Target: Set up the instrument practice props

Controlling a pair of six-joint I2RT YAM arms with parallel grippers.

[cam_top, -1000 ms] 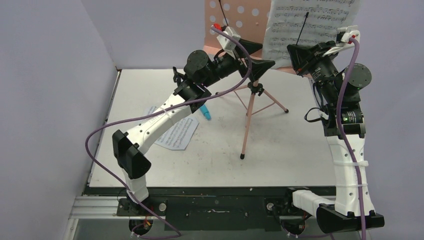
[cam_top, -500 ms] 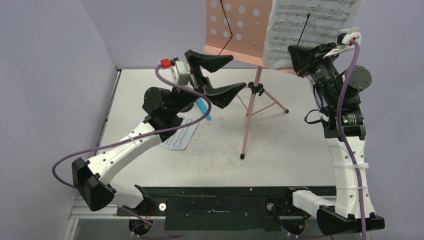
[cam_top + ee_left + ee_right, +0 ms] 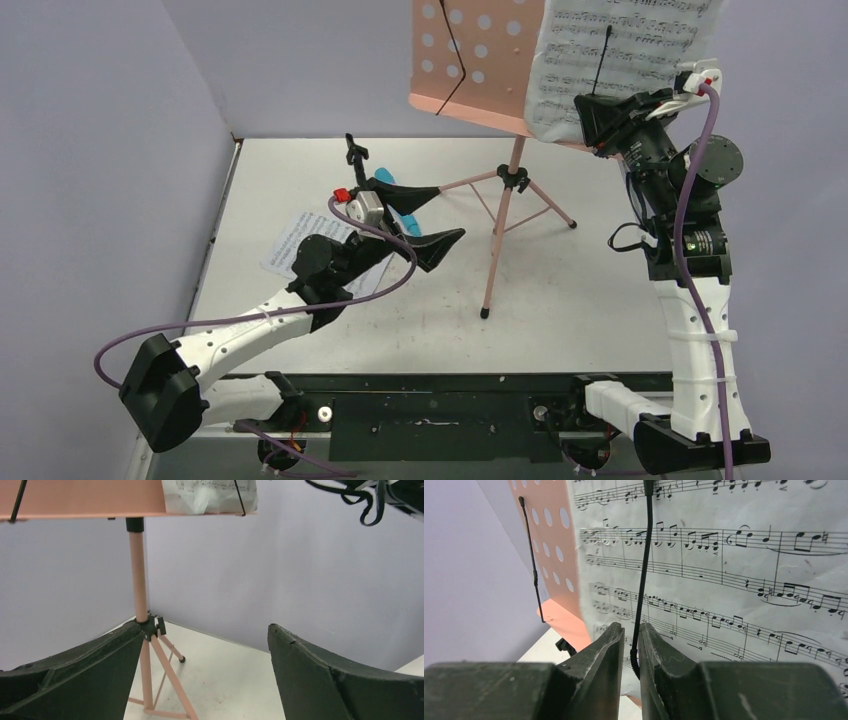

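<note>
Pink perforated metal music stand (image 3: 470,55) upright on its tripod legs at mid-table, the white tabletop (image 3: 570,280) under it. Desk raised high, tilted back toward the far wall. White printed sheet-music page (image 3: 625,50) sits on the right half of the desk, lower edge overhanging the shelf. Thin black wire page-retainer (image 3: 642,580) runs down over that page. Right gripper (image 3: 592,118) is up at the page's bottom edge, jaws drawn in to a narrow slit with the lower, hooked end of the wire loose between them. A second black wire arm (image 3: 452,60) lies over the bare left half of the desk, with no page under it. Left gripper (image 3: 422,215) is high over the table left of the stand's pole, jaws spread wide, nothing between them. Its wrist camera looks past both fingers at the pole and tripod hub. Bright blue plastic microphone (image 3: 409,214) lies on the table just beyond the left gripper, partly hidden by the far finger. Contact cannot be judged. Small black mic stand (image 3: 353,153) is upright near the far-left of the table, its base not clearly seen. Another white printed page (image 3: 288,245) lies flat at the left side, partly under the left arm.
</note>
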